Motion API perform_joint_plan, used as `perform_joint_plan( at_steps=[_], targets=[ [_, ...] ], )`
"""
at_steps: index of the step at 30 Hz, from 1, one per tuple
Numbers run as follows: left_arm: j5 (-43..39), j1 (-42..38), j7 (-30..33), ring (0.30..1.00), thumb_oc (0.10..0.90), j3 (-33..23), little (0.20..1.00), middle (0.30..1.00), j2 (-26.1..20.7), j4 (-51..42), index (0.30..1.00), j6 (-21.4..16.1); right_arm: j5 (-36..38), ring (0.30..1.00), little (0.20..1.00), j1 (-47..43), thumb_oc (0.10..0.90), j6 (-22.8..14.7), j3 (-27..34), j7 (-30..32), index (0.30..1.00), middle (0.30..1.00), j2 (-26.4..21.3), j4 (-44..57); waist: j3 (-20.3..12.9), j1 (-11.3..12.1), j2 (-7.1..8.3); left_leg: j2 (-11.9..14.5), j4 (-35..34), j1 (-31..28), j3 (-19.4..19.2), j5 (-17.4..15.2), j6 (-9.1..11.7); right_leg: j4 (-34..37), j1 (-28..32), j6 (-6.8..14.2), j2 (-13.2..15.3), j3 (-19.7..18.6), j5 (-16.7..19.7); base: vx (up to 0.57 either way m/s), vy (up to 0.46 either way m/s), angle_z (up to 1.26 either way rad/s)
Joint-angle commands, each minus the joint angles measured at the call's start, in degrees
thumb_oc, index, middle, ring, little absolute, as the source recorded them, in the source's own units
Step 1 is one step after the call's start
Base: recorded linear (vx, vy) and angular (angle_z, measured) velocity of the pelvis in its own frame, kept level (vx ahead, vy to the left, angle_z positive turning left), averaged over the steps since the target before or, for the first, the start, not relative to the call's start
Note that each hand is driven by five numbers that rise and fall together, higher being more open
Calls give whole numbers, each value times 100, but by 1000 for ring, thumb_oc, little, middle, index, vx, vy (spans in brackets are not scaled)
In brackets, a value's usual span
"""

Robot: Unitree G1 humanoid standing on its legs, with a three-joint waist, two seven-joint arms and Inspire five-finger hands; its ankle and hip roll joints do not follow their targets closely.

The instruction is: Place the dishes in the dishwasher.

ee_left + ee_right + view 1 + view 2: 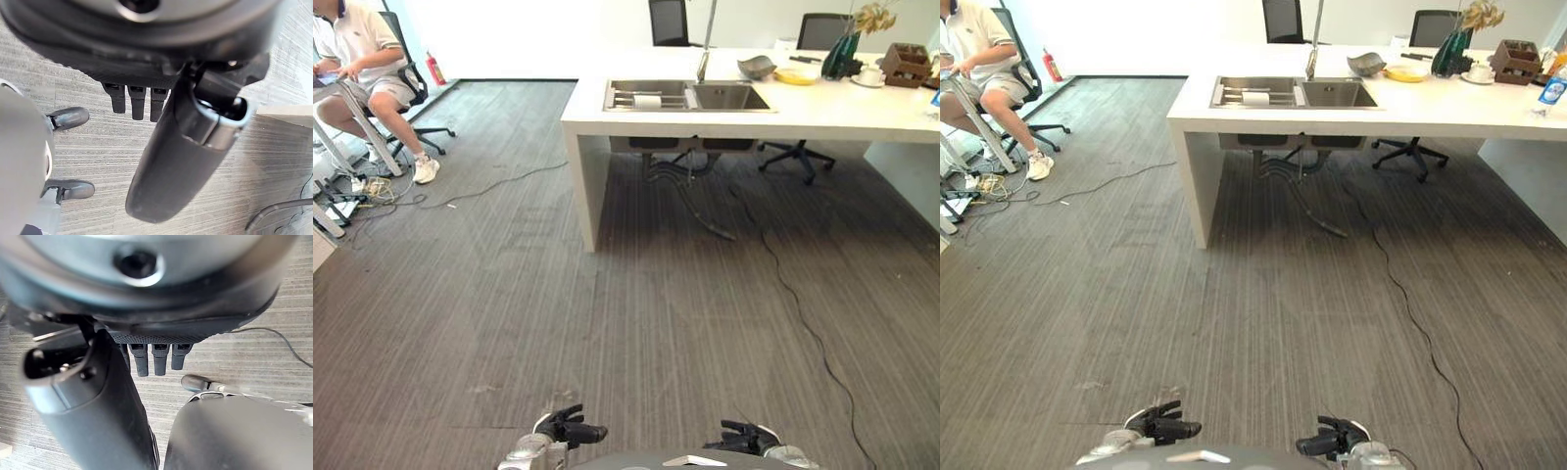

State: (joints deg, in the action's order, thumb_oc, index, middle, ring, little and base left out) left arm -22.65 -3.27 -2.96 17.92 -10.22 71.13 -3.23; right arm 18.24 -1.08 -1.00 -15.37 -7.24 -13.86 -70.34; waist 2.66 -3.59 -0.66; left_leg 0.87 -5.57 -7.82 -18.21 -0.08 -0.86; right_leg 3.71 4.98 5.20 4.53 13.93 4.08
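The left hand [570, 430] and right hand [744, 438] hang low over the carpet [636, 323], fingers relaxed and holding nothing. Well ahead stands a white counter [822, 113] with a sink [690, 96] at its left end; a grey bowl [756, 67] and yellow plate [796, 75] sit along its far edge. A person [357, 59] sits far left.

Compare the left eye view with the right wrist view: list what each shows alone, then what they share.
Left eye view alone: the white counter with its sink, a grey bowl and yellow plate beside it, a seated person far left, and the left hand, low and holding nothing.
Right wrist view alone: a close look along the hand's straight fingers.
Shared: the right hand, open and empty, over grey carpet.
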Motion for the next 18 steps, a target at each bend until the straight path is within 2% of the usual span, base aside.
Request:
perform_joint_plan(
  at_steps=[1,2,3,4,5,6,7,9,12,13,14,15,17,18],
  targets=[
    [358,-711,55,900,800,169,900,900,135,27,900,-243,138,900,900,-706,800,-108,-152,-84,900,900,-148,-165,261,-19,49,-306,92,-252,330,-515,-26,-1612,-318,583,819,-95,-477,75,212,-6],
    [391,-698,36,900,800,172,900,900,142,10,900,-224,145,900,900,-686,800,-89,-130,-105,900,900,-153,-179,312,-16,43,-369,148,-288,366,-604,-98,-2087,-512,563,911,-126,-493,157,289,-1],
    [461,-702,35,900,800,162,900,900,148,32,900,-184,167,900,900,-656,800,-62,-91,-132,900,900,-150,-218,395,-38,16,-469,233,-424,373,-779,-213,-2892,-833,580,1054,-27,-361,124,195,0],
    [461,-703,35,900,800,162,900,900,148,33,900,-184,167,900,900,-657,800,-62,-91,-132,900,900,-150,-218,394,-36,20,-474,234,-422,371,-780,-215,-2904,-842,582,1060,-32,-367,163,169,-3],
    [496,-717,36,900,800,161,900,900,146,53,900,-176,176,900,900,-655,800,-57,-73,-137,900,900,-140,-232,427,-46,11,-517,216,-514,387,-835,-240,-3206,-1025,588,1114,30,-246,265,58,-2],
    [432,-705,56,900,800,123,900,900,152,7,900,-206,200,900,900,-607,800,-51,-59,-151,900,900,-170,-174,439,-56,-48,-512,125,-715,433,-887,-201,-3112,-1327,565,1119,239,-116,266,57,-3],
    [432,-704,56,900,800,123,900,900,153,6,900,-206,200,900,900,-606,800,-51,-59,-151,900,900,-171,-173,443,-59,-50,-509,125,-721,437,-888,-201,-3109,-1318,565,1118,244,-117,297,-10,2],
    [356,-724,58,900,800,134,900,900,145,-106,900,-238,280,900,900,-559,800,-66,-13,-140,900,900,-230,-87,482,-93,-90,-465,122,-807,582,-876,-133,-2458,-1471,559,1003,351,-73,238,-100,8],
    [221,-859,69,900,800,176,900,900,140,-357,900,-262,390,900,900,-538,800,-81,111,-120,900,900,-346,-29,601,-183,-54,-468,222,-962,835,-1024,-6,-1196,-1690,763,985,377,352,361,-155,30],
    [206,-875,64,900,800,201,900,900,136,-411,900,-266,398,900,900,-506,800,-72,122,-121,900,900,-360,-29,611,-189,-56,-458,233,-1038,925,-1145,21,-991,-1755,861,977,335,361,416,-176,34],
    [150,-901,57,900,800,190,900,900,148,-446,900,-274,389,900,900,-489,800,-64,135,-135,900,900,-375,-35,634,-213,-21,-502,312,-1071,963,-1182,38,-728,-1808,843,1009,401,513,455,-158,29],
    [98,-886,49,900,800,164,900,900,160,-483,900,-281,373,900,900,-453,800,-52,145,-157,900,900,-385,-60,629,-217,-58,-481,336,-1195,1068,-1298,51,-646,-1839,906,973,325,530,464,-199,27],
    [-41,-851,21,900,800,109,900,900,194,-504,900,-284,335,900,900,-387,800,-20,173,-200,900,900,-418,-143,606,-272,-27,-553,444,-1318,1222,-1353,69,-787,-1948,874,985,180,623,459,-199,40],
    [-92,-877,13,900,800,76,900,900,220,-505,900,-286,335,900,900,-337,800,-14,202,-217,900,900,-437,-221,606,-312,-81,-501,565,-1395,1321,-1287,113,-1009,-2027,831,925,17,606,481,-255,47]
  ],
)
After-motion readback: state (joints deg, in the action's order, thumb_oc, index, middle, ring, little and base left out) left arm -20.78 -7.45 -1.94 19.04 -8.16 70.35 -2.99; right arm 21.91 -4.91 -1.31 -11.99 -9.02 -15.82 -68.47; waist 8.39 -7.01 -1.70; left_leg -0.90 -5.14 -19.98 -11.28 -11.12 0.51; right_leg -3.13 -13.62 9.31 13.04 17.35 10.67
